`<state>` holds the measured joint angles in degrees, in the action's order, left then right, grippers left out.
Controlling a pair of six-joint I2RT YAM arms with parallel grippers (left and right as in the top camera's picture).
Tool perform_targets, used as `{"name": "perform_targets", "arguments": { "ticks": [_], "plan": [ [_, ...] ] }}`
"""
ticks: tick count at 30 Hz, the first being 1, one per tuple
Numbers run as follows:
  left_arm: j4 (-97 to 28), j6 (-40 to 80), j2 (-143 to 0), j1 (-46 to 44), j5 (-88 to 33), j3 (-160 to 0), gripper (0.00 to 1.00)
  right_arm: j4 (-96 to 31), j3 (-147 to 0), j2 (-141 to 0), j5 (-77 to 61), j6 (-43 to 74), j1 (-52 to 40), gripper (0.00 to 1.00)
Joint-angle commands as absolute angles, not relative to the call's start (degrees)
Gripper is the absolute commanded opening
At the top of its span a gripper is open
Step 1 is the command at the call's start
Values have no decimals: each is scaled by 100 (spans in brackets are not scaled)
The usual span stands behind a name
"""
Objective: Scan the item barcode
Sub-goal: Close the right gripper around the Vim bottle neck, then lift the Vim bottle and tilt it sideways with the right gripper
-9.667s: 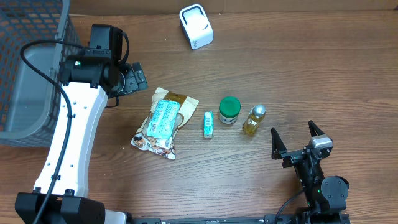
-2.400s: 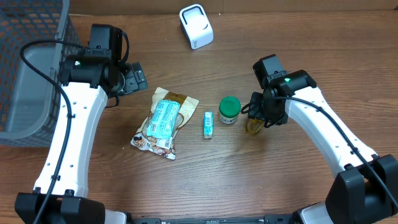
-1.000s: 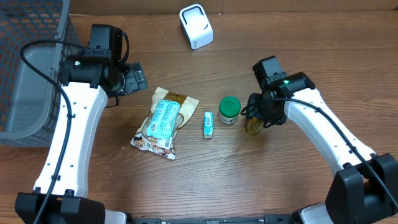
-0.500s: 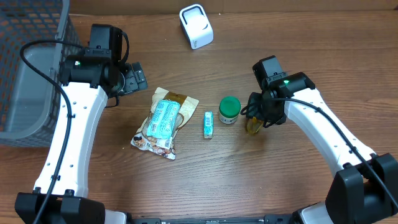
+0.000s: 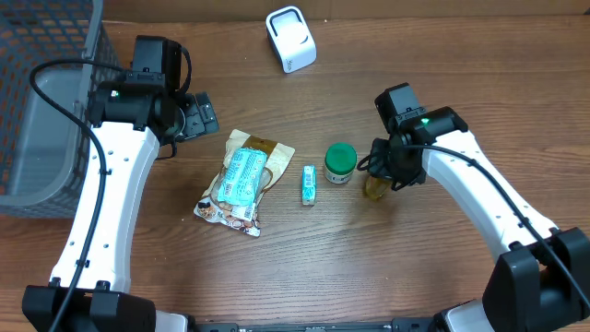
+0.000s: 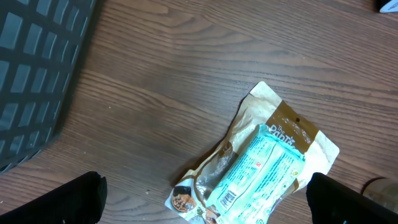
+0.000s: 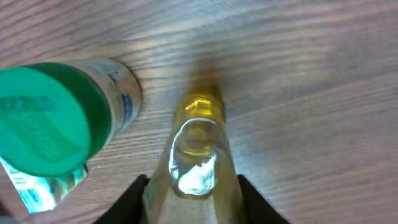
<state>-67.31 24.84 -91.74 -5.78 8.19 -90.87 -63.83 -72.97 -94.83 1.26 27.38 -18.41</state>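
A small bottle of yellow liquid (image 5: 373, 188) stands on the wooden table, right of a green-lidded jar (image 5: 340, 162). My right gripper (image 5: 382, 172) sits over the bottle. In the right wrist view its black fingers (image 7: 134, 200) press against both sides of the bottle (image 7: 196, 155), so my right gripper (image 7: 194, 202) is shut on it. No barcode shows on the bottle. The white scanner (image 5: 290, 39) stands at the table's far edge. My left gripper (image 5: 201, 115) hangs wide open above a teal and brown snack bag (image 6: 261, 168), holding nothing.
A small teal box (image 5: 309, 184) lies between the snack bag (image 5: 241, 180) and the jar (image 7: 43, 127). A grey mesh basket (image 5: 37, 120) fills the far left. The bag's printed barcode (image 6: 228, 199) faces up.
The right gripper's jaws have drawn in until they touch the yellow bottle. The left arm and the other items have not moved.
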Motion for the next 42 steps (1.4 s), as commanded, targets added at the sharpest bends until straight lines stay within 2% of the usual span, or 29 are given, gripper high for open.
{"name": "perform_targets", "arguments": {
  "ticks": [1,8,16,20,23,29,42],
  "plan": [
    [-6724,2379,-9172,-567,805,-9188,100,-6554,-7540,-9426,-180,2495,-1638,22],
    [-6722,2379,-9172,-567,805,-9188,100,-6733,-7599,-8952,-1212,1898,-1225,23],
    [-6722,2379,-9172,-567,805,-9188,100,-6816,-7599,-8270,-4241,375,-508,23],
    [-6722,2379,-9172,-567,805,-9188,100,-7035,-7599,-8187,-5977,-473,-410,23],
    [-6722,2377,-9172,-567,805,-9188,100,-7177,-7599,-8187,-6753,-819,-423,23],
    [-6722,2379,-9172,-567,805,-9188,100,-7435,-7599,-8187,-7000,-845,-443,23],
    [-6722,2377,-9172,-567,805,-9188,100,-8764,-7596,-8187,-7177,-2202,-445,24]
  ]
}}
